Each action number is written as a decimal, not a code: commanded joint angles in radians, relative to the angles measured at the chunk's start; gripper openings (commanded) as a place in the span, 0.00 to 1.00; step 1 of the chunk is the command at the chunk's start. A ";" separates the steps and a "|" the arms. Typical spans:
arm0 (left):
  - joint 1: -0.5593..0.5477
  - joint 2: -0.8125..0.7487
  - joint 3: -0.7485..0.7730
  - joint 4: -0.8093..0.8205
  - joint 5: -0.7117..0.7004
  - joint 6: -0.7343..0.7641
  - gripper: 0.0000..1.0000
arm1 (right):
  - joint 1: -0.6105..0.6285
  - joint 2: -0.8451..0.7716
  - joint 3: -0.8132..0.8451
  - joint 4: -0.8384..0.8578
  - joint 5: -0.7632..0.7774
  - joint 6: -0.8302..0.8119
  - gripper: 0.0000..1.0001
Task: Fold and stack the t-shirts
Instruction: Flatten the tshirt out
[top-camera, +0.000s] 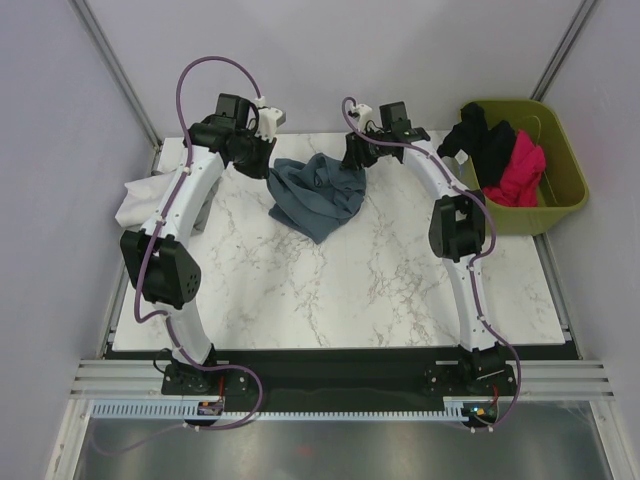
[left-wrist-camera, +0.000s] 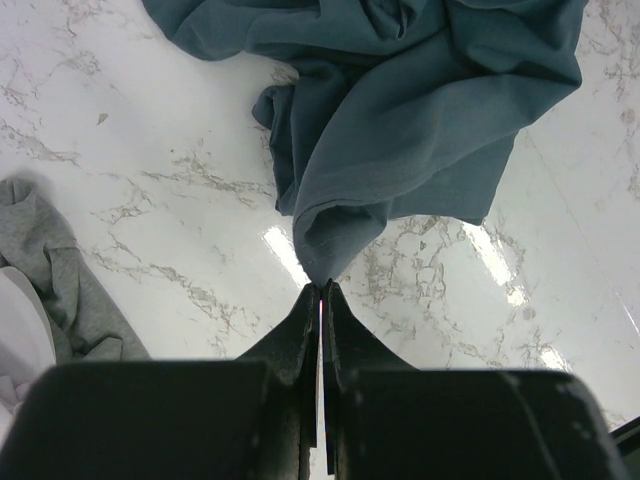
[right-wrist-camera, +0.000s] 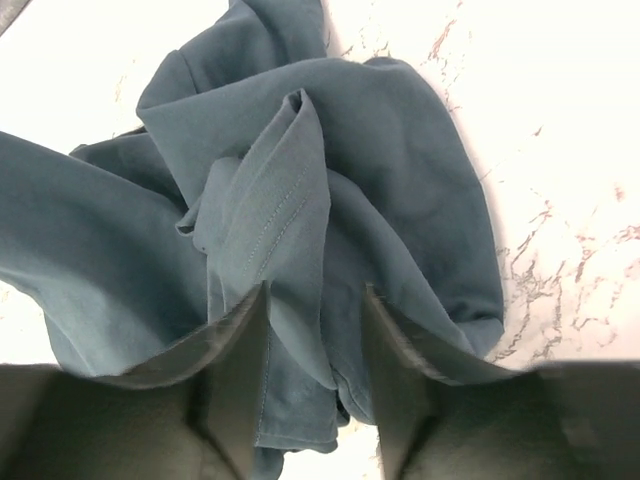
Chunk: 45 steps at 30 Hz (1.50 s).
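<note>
Blue shirt (top-camera: 318, 190), one of at least five, lies crumpled at the far middle of the table (top-camera: 400, 290); white shirt (top-camera: 140, 200) half hidden under the left arm; black shirt (top-camera: 485, 140) and pink shirt (top-camera: 520, 170) heaped in one bin (top-camera: 572, 170); left gripper (left-wrist-camera: 320, 290) pinches its corner; right gripper (right-wrist-camera: 315, 291) gapes astride a fold.

A white marble-patterned counter (top-camera: 330, 290) with grey-brown veins spreads beneath the right tool (top-camera: 357, 152) and left tool (top-camera: 268, 150). An olive-green plastic bin (top-camera: 530, 218) sits well to the right of the right tool, at the counter's far corner. Pale lilac walls (top-camera: 330, 50) rise beyond both tools. Silver rails (top-camera: 340, 378) lie along the counter's near edge.
</note>
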 joint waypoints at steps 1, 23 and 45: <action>0.007 0.002 0.031 0.029 0.005 0.015 0.02 | 0.004 0.010 0.031 0.009 -0.030 -0.020 0.47; 0.073 -0.053 0.427 -0.009 -0.006 0.121 0.02 | -0.224 -0.740 -0.106 0.045 0.207 -0.063 0.00; 0.073 -0.729 0.428 0.130 0.073 0.038 0.02 | -0.224 -1.521 -0.260 -0.116 0.407 0.011 0.00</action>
